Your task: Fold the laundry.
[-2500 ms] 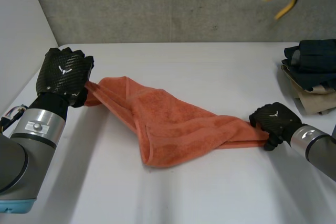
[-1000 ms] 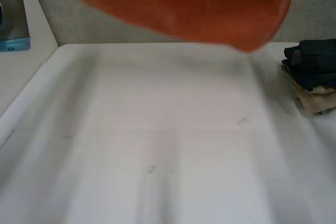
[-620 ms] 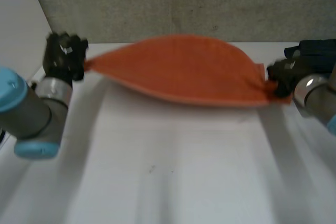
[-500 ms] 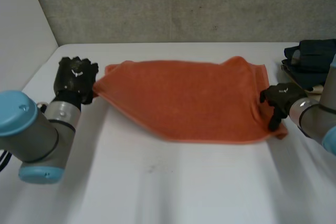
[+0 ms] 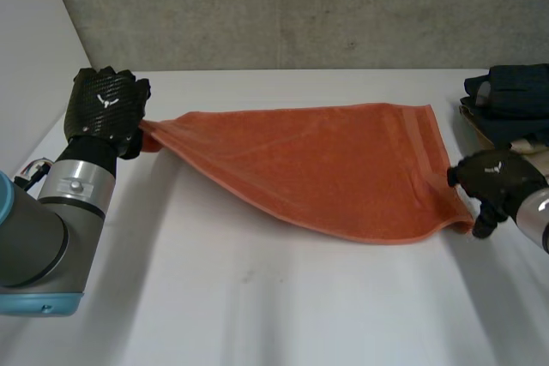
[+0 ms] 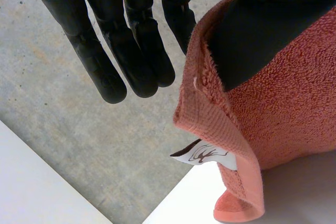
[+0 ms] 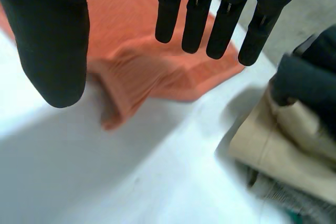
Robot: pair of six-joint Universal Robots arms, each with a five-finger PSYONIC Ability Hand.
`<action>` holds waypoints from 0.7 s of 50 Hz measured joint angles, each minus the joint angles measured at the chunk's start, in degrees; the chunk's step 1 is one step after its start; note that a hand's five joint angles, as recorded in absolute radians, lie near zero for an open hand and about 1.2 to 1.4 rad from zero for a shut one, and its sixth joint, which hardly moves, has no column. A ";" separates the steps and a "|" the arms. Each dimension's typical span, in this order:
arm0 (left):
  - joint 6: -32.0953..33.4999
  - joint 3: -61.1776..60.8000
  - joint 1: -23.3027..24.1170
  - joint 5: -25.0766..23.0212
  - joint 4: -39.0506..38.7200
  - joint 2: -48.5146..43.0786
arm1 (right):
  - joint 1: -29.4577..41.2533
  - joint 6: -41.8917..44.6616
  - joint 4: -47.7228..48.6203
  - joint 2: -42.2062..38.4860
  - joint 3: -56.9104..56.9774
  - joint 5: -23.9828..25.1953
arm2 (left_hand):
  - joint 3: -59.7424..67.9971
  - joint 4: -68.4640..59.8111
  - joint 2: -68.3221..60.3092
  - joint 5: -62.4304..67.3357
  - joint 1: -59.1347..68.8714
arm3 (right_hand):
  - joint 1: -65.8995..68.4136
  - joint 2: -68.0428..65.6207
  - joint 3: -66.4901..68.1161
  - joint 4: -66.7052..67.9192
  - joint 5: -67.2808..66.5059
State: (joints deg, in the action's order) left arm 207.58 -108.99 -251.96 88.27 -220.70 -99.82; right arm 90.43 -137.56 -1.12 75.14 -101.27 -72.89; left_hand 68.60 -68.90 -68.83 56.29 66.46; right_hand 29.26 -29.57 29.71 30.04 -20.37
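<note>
Nearest the camera, the white table (image 5: 283,315) lies bare on the near side of the towel (image 5: 326,169). The orange towel rests opened out in a single layer across the middle of the table. Its near edge runs slantwise and its shape is skewed rather than square.

At the towel's near right corner sits the right hand (image 5: 497,179). In its wrist view its fingers (image 7: 197,19) are straight and spread away from the thumb (image 7: 52,40). The rumpled corner lies on the table beneath them, ungrasped, so this hand holds nothing.

At the towel's far left corner, the left hand (image 5: 105,109) has that corner raised high off the table. In its wrist view the cloth runs up behind the thumb (image 6: 262,24), against the nearest of the straight fingers (image 6: 142,51). It looks pinched there between thumb and finger, while the other fingers stand clear. A small white label (image 6: 202,154) hangs from the hem just below the pinch.

Beyond the towel's right edge, and apart from it, stands a pile of folded clothes (image 5: 515,113), dark pieces on beige ones. Behind the towel rises the grey wall (image 5: 300,6).

As for progress, the pile suggests that other pieces are finished. This towel seems only spread, and no fold is visible in it yet. What is left, by my reading, is to lay the left corner down, square the cloth, fold it over on itself and set it with the pile.
</note>
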 measured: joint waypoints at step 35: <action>4.32 -7.61 -2.26 -0.09 20.78 10.49 | -1.99 -3.69 1.49 -0.43 0.41 0.73 | 0.00 0.00 0.00 0.00 0.00 | 35.29 -38.12 38.31 38.53 -36.88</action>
State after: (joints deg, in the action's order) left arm 211.90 -116.60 -254.21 88.18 -199.91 -89.33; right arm 88.44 -141.25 0.37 74.71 -100.86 -72.15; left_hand 68.60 -68.90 -68.83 56.28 66.46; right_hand 64.54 -67.69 68.02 68.57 -57.25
